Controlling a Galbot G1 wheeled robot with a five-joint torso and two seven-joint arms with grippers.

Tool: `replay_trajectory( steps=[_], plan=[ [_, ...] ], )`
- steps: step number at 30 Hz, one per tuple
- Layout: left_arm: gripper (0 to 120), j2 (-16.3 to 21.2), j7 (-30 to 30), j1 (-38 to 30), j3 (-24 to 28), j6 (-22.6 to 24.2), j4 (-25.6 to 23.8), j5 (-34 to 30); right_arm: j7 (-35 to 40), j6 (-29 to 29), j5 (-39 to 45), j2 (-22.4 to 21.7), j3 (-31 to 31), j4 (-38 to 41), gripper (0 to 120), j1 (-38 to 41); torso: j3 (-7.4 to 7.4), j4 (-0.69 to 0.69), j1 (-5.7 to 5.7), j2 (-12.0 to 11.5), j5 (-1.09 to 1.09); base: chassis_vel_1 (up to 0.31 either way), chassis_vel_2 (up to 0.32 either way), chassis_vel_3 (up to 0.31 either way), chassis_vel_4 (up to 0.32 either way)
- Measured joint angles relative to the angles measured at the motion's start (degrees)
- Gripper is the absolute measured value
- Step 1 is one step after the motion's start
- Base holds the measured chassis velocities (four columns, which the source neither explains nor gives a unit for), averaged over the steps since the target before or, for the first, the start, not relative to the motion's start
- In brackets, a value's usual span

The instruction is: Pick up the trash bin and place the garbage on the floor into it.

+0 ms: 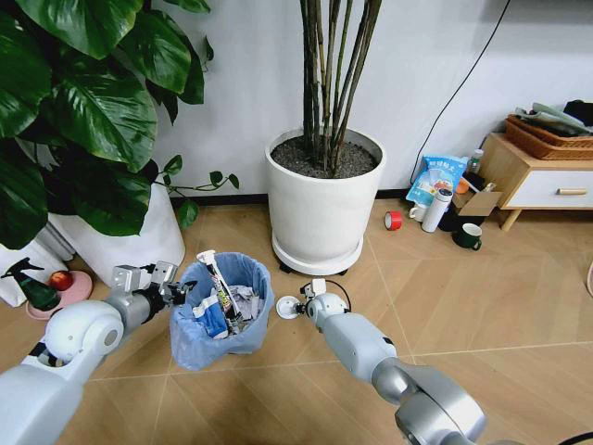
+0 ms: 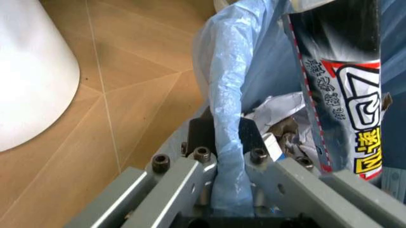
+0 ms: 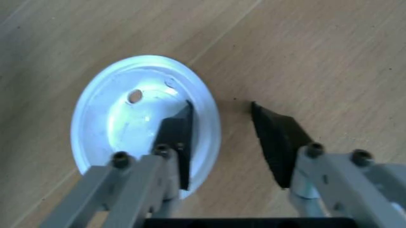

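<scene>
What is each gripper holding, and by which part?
Left gripper clamps the trash bin by its bag-lined rim. Right gripper is open astride the lid edge, not gripping.

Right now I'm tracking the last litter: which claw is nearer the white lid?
Right. The right claw straddles the lid rim; the left claw grips the bin rim.

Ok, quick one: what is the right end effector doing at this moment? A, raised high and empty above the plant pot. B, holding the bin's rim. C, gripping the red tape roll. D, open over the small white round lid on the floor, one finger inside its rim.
D: the right wrist view shows the right end effector open, one finger inside the white lid and the other on the floor.
</scene>
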Motion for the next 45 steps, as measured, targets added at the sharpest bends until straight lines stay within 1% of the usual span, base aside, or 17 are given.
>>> replay_trajectory(
  steps=[2,3,6,9,10,17,20,22,25,26,29,30,35,36,40,41,45],
  plan=[
    [0,0.0,-0.1,0.1,-0.1,0.0,-0.1,0.0,-0.1,0.0,0.0,-0.1,0.1,0.0,23,-0.1,0.00,0.00,0.00,0.0,0.00,0.000,0.000,0.000,0.000],
    [0,0.0,-0.1,0.1,-0.1,0.0,-0.1,0.0,-0.1,0.0,0.0,-0.1,0.1,0.0,23,-0.1,0.00,0.00,0.00,0.0,0.00,0.000,0.000,0.000,0.000],
    [0,-0.3,-0.3,0.5,-0.3,0.0,-0.4,0.0,-0.2,0.1,-0.2,-0.3,0.1,0.5,9,-0.7,0.00,0.01,0.00,0.0,0.00,0.000,0.000,0.000,0.000],
    [0,-0.6,-0.3,0.5,-0.3,0.0,-0.4,0.0,-0.4,0.1,-0.1,-0.5,0.2,1.0,4,-1.0,0.00,0.02,0.00,0.0,0.02,0.000,0.000,0.000,0.000],
    [0,-0.9,-0.3,0.4,-0.3,0.0,-0.4,0.0,-0.6,0.2,-0.1,-0.8,0.4,1.4,0,-1.3,0.01,0.02,0.00,0.0,0.02,0.000,0.000,0.000,0.000],
    [0,-1.7,-0.3,-0.2,-0.1,0.0,-0.1,0.1,-1.5,1.3,0.6,-4.5,1.1,7.6,0,-3.7,0.03,0.02,0.01,0.0,0.02,0.000,0.000,0.000,0.000],
    [0,-2.3,-0.3,-0.2,-0.1,0.0,-0.1,0.1,-1.1,1.1,1.8,-7.9,1.2,14.9,0,-5.3,0.02,0.01,0.01,0.0,0.02,0.000,0.000,0.000,0.000],
    [0,-2.5,-0.3,-0.2,-0.1,0.0,0.0,0.2,-0.9,1.0,2.2,-8.5,1.2,16.5,0,-5.6,0.02,0.00,0.01,0.0,0.00,0.000,0.000,0.000,0.000],
    [0,-2.8,-0.2,-0.1,0.3,0.0,0.3,0.4,0.2,0.7,4.0,-10.9,1.4,24.2,0,-6.9,0.02,0.01,0.01,0.0,0.01,0.000,0.000,0.000,0.000],
    [0,-2.8,-0.2,-0.1,0.3,0.0,0.3,0.4,0.2,0.7,4.0,-10.9,1.4,24.2,0,-6.9,0.02,0.01,0.01,0.0,0.01,0.000,0.000,0.000,0.000],
    [0,-2.5,-0.2,0.0,0.4,0.0,0.5,0.5,1.0,0.1,5.9,-13.1,1.7,33.6,0,-8.3,0.02,0.02,0.01,0.0,0.01,0.000,0.000,0.000,0.000],
    [0,-2.5,-0.2,0.0,0.4,0.0,0.5,0.5,1.0,0.1,5.9,-13.1,1.7,33.6,0,-8.3,0.02,0.02,0.01,0.0,0.01,0.000,0.000,0.000,0.000],
    [0,-1.5,-0.4,0.2,0.6,0.0,0.1,0.2,2.7,0.3,8.5,-14.9,3.5,45.9,0,-9.1,0.01,0.01,0.01,0.0,0.01,0.000,0.000,0.000,0.000],
    [0,-1.5,-0.4,0.2,0.6,0.0,0.1,0.2,2.7,0.3,8.5,-14.9,3.5,45.9,0,-9.1,0.01,0.01,0.01,0.0,0.01,0.000,0.000,0.000,0.000],
    [0,-0.5,-0.4,-0.2,1.4,-0.2,0.3,-0.3,2.9,0.2,10.9,-15.3,5.1,54.6,0,-8.3,0.01,0.02,0.00,0.0,0.01,0.000,0.000,0.000,0.000],
    [0,-0.5,-0.4,-0.2,1.4,-0.2,0.3,-0.3,2.9,0.2,10.9,-15.3,5.1,54.6,0,-8.3,0.01,0.02,0.00,0.0,0.01,0.000,0.000,0.000,0.000],
    [0,-0.1,0.0,-0.4,1.8,-0.7,0.5,-0.8,1.8,-0.4,12.0,-16.2,5.2,61.0,0,-7.3,0.01,0.02,0.00,0.0,0.01,0.000,0.000,0.000,0.000]
  ],
)
